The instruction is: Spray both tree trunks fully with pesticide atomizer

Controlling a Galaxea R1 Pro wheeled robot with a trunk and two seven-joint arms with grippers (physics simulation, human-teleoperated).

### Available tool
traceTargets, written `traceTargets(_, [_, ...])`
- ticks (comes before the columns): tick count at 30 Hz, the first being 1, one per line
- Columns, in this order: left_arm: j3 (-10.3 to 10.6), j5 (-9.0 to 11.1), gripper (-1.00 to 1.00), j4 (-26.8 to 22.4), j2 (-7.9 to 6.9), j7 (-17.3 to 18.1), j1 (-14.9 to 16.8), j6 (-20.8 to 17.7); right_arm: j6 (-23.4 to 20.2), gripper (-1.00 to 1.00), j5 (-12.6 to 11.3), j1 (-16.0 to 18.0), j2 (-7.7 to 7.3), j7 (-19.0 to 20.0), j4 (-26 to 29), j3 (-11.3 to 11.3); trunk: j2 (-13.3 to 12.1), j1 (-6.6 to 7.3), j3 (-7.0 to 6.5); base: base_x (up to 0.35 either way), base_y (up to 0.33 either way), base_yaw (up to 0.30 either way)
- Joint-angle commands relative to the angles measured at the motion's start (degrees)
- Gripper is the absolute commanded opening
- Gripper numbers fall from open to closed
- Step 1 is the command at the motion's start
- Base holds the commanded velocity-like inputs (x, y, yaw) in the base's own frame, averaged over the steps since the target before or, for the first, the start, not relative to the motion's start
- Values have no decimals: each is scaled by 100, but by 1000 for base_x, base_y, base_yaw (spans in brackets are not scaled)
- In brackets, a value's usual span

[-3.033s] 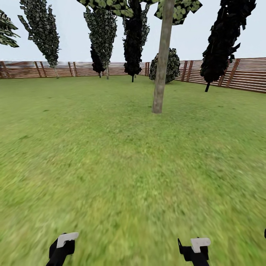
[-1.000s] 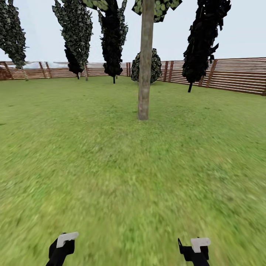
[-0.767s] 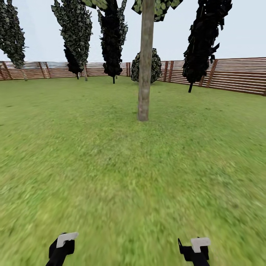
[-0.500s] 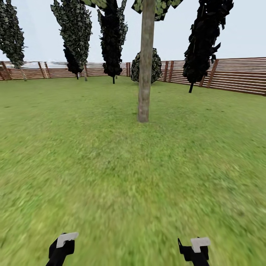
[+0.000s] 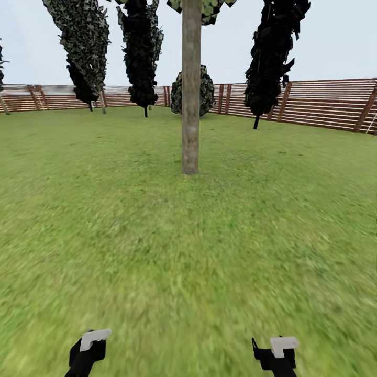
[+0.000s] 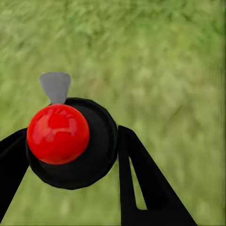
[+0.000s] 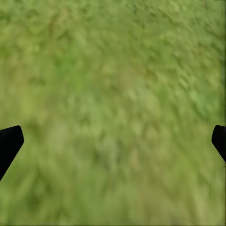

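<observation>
Gripping unlabelled pesticide atomizer [image 6: 70, 143]; left hand [image 6: 70, 160]

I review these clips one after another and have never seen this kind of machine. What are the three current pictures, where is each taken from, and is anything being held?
These are simulator renders of a wheeled robot with two arms. The large picture comes from its head camera, looking over a green lawn towards a pale tree trunk and a brown slatted fence. At the bottom edge are its left gripper and right gripper.

The two smaller pictures come from cameras near each gripper, looking along its fingers. In the left one, the black fingers are closed around the pesticide atomizer, a dark bottle with a red ball on top. In the right one, the fingertips sit wide apart over grass, holding nothing.
</observation>
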State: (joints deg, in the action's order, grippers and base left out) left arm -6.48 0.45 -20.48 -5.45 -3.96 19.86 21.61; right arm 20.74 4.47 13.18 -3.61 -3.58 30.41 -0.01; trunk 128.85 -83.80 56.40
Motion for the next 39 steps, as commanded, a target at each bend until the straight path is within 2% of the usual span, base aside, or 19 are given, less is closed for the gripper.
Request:
traceTargets(1, [-1, -1, -100, -2, 0, 0, 0, 0, 0, 100, 0, 0, 0, 1, 0, 0, 0, 0, 1, 339, 0, -35])
traceTargets(39, [-1, -1, -100, -7, 0, 0, 0, -1, 0, 100, 10, 0, 1, 5, -9, 1, 0, 0, 3, 339, 0, -2])
